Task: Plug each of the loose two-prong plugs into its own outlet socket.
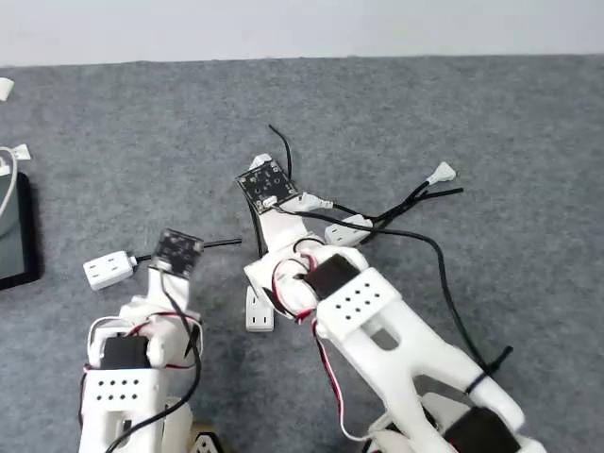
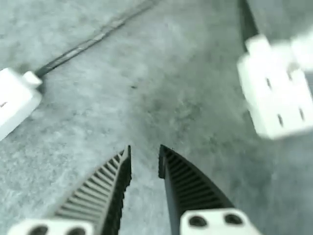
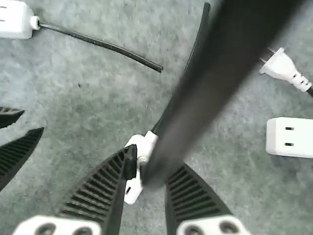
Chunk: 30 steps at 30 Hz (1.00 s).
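My right gripper [image 3: 149, 164] is shut on a white two-prong plug [image 3: 138, 149]. Its black cable [image 3: 215, 63] runs up close past the camera. My left gripper [image 2: 145, 151] hangs low over the grey carpet, its fingers a little apart and holding nothing. It sits between a white outlet socket [image 2: 13, 102] with a short black lead and another white outlet block [image 2: 275, 95]. From above, these blocks lie at the left [image 1: 108, 270] and at the centre [image 1: 260, 310]. Another loose plug [image 3: 281, 62] lies near an outlet block [image 3: 291, 137].
A tangle of black cables [image 1: 415, 222] with white plugs [image 1: 441, 173] spreads to the right of the arms. A dark tablet-like slab [image 1: 17, 231] lies at the left edge. The left gripper's fingers [image 3: 17, 144] show beside my right gripper.
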Each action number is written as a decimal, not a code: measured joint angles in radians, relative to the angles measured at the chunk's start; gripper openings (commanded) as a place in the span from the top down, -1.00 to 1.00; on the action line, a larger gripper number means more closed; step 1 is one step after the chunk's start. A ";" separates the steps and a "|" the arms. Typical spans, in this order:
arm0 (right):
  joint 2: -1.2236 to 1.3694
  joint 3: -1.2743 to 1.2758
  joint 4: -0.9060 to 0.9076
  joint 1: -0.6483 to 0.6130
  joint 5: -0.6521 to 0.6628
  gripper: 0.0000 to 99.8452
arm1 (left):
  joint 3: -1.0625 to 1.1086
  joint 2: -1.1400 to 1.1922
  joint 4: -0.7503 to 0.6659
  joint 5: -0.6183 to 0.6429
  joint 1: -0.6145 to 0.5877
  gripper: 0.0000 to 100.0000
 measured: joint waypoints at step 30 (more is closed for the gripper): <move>0.020 0.071 -0.094 0.002 -0.069 0.98 | 0.000 0.000 -0.048 0.086 -0.031 0.84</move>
